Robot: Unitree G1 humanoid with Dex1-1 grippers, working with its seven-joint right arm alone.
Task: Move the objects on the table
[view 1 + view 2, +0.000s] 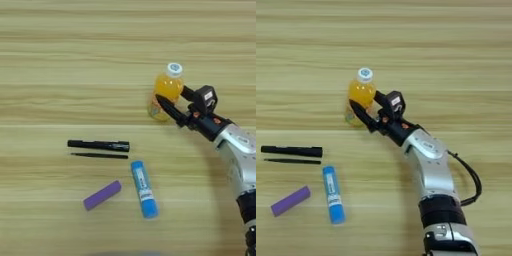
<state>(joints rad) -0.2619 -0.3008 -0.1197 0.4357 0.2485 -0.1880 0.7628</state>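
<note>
A small orange juice bottle [169, 85] with a white cap stands right of the table's [60, 60] middle. My right gripper [170, 94] reaches it from the right and is shut on it. One black finger [167, 107] crosses the bottle's lower front and the other presses its right side. Left of centre a black marker [98, 145] lies above a thin black stick [99, 156], both lying left to right. Below them lie a blue glue stick [144, 188] with a white label and a purple bar [102, 195].
My silver forearm [428, 160] runs from the bottom edge up to the gripper, with a black cable [472, 182] looping at its right side. Bare wood stretches along the far side and the left of the table.
</note>
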